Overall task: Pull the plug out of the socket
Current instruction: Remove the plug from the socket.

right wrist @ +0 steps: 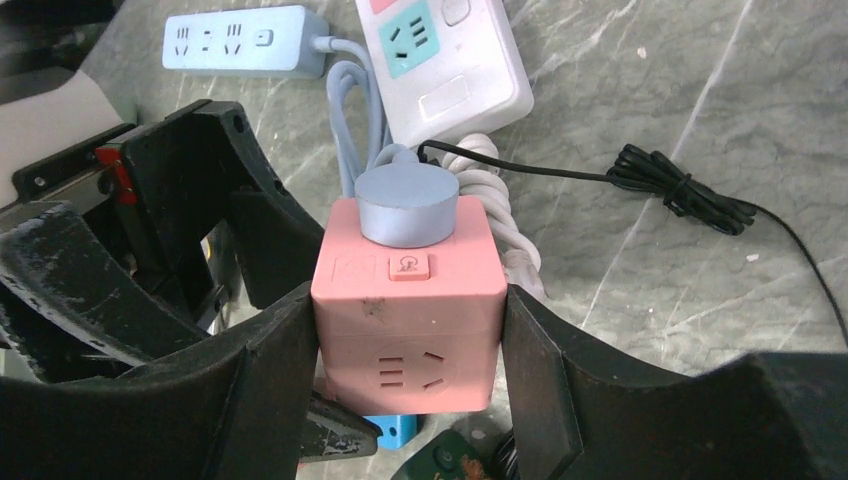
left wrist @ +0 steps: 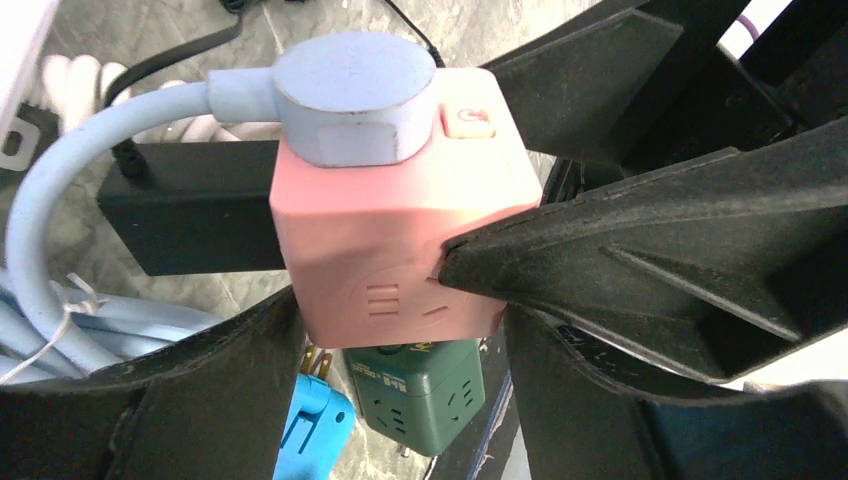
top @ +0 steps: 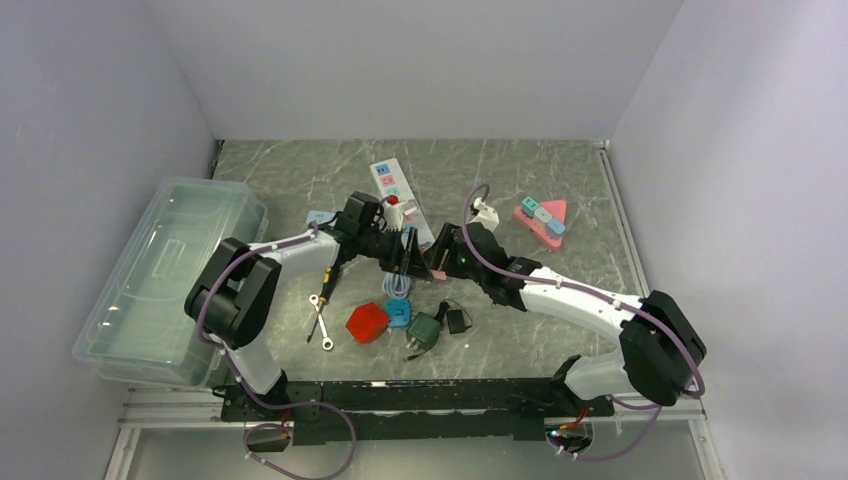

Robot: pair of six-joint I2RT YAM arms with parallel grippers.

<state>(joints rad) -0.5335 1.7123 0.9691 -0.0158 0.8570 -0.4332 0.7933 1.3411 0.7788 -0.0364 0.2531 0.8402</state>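
The socket is a pink cube [right wrist: 405, 320] with a round light-blue plug [right wrist: 407, 205] seated in its top face. The plug's blue cable [right wrist: 345, 110] runs to a blue power strip [right wrist: 235, 40]. My right gripper [right wrist: 408, 330] is shut on the cube's two sides. In the left wrist view the cube [left wrist: 390, 250] and plug [left wrist: 355, 95] sit between my left gripper's [left wrist: 400, 320] jaws, which press its lower corners. In the top view the two grippers, left [top: 408, 255] and right [top: 447, 262], meet at mid-table.
A white power strip [right wrist: 450, 60] and a coiled black cable [right wrist: 680, 185] lie behind the cube. A green socket cube [left wrist: 420, 395], a blue adapter [left wrist: 310, 430] and a red cube [top: 367, 322] lie below. A clear bin [top: 165, 270] stands left and a pink block [top: 541, 220] right.
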